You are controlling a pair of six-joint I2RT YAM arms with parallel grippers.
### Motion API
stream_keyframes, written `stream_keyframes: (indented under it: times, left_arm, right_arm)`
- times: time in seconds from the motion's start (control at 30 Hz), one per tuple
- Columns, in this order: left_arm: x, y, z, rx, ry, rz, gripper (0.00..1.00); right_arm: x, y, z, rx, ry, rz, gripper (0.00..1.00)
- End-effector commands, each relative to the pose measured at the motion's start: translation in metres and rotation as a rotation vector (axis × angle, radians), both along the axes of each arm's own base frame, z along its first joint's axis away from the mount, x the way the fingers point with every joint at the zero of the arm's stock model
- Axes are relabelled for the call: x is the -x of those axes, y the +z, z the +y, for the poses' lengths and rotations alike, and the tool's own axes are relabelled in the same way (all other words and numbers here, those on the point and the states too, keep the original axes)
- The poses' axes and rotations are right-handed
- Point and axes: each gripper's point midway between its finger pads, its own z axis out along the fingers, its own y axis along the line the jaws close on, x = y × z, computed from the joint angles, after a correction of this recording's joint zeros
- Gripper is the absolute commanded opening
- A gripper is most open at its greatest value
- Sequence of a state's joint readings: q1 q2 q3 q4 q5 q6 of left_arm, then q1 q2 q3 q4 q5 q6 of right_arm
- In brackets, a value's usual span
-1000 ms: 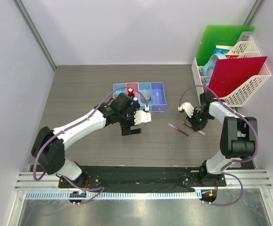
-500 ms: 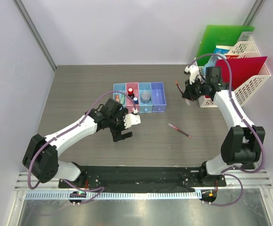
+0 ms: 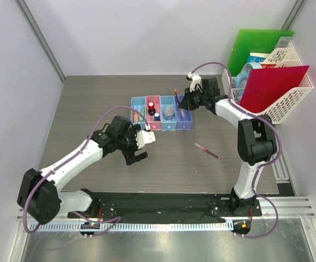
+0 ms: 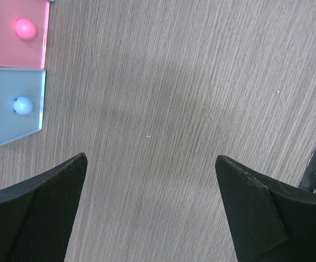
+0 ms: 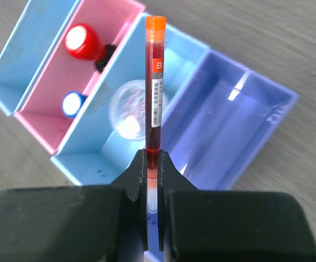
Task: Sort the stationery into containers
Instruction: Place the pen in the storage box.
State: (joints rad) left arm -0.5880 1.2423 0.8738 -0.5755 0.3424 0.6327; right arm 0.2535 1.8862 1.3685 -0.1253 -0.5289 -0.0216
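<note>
Nearest the arm bases, the left gripper (image 4: 150, 159) hovers over the table (image 4: 174, 82), fingers spread wide and empty. Right of it, one thin dark-red pen (image 3: 207, 151) lies loose, not yet sorted. Farther back, the containers (image 3: 171, 129) hold a red-black round cap (image 5: 83, 42) and tiny blue piece (image 5: 71, 103) in the pink bin (image 5: 119, 16), and a clear roll (image 5: 130, 109) in the blue bin (image 5: 92, 155) beside it. Above them the right gripper (image 5: 154, 164) pinches a second pen (image 5: 153, 82) by one end, likely bound for the purple-blue bin (image 5: 228, 125), which looks empty. Two pens are left.

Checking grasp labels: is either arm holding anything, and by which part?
Right gripper holds a thin red pen, clamped near the end away from its orange tip. Left gripper is open, holding nothing.
</note>
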Motion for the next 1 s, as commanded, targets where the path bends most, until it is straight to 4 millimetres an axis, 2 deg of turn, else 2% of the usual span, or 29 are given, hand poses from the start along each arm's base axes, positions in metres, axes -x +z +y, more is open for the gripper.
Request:
stream_keyframes:
  times: [0.0,0.13,0.2,0.23,0.33,0.37,0.57,0.67,0.7,0.77,0.8,0.87,0.9,0.97]
  left_arm:
    - [-0.003,0.011,-0.005,0.052,0.0,-0.024,1.0]
    - [-0.004,0.013,-0.009,0.064,-0.008,-0.021,1.0]
    - [-0.005,0.013,-0.011,0.07,-0.007,-0.014,1.0]
    - [-0.005,0.013,-0.011,0.072,-0.009,-0.016,1.0]
    - [-0.006,0.016,-0.012,0.073,-0.009,-0.021,1.0]
    - [-0.006,0.017,-0.011,0.071,-0.011,-0.024,1.0]
    - [-0.006,0.023,-0.01,0.073,-0.019,-0.042,1.0]
    - [-0.005,0.025,-0.01,0.075,-0.021,-0.045,1.0]
    - [-0.005,0.024,-0.009,0.076,-0.022,-0.045,1.0]
    - [-0.004,0.025,-0.008,0.075,-0.023,-0.046,1.0]
    - [-0.003,0.024,-0.008,0.074,-0.022,-0.047,1.0]
    - [-0.003,0.024,-0.007,0.073,-0.02,-0.054,1.0]
    - [-0.002,0.023,-0.006,0.072,-0.022,-0.052,1.0]
    - [-0.003,0.025,-0.006,0.076,-0.022,-0.059,1.0]
  right_arm:
    - [-0.04,0.045,-0.011,-0.052,-0.104,-0.17,0.01]
    - [-0.041,0.04,-0.013,-0.031,-0.106,-0.171,0.02]
    - [-0.039,0.035,-0.012,-0.022,-0.096,-0.161,0.1]
    - [-0.038,0.032,-0.013,-0.019,-0.097,-0.15,0.18]
    - [-0.033,0.024,-0.013,-0.01,-0.092,-0.116,0.33]
    - [-0.032,0.025,-0.014,0.004,-0.081,-0.131,0.35]
    - [-0.022,0.03,-0.019,0.013,-0.092,-0.138,0.38]
    - [-0.014,0.046,-0.027,0.037,-0.102,-0.165,0.39]
    - [-0.007,0.062,-0.031,0.057,-0.096,-0.199,0.4]
    - [0.005,0.067,-0.038,0.11,-0.074,-0.211,0.41]
    - [0.02,0.067,-0.045,0.184,-0.022,-0.214,0.42]
    - [0.04,0.056,-0.057,0.272,0.03,-0.192,0.43]
    - [0.062,0.038,-0.065,0.335,0.087,-0.125,0.45]
    - [0.091,0.012,-0.084,0.477,0.203,-0.102,0.49]
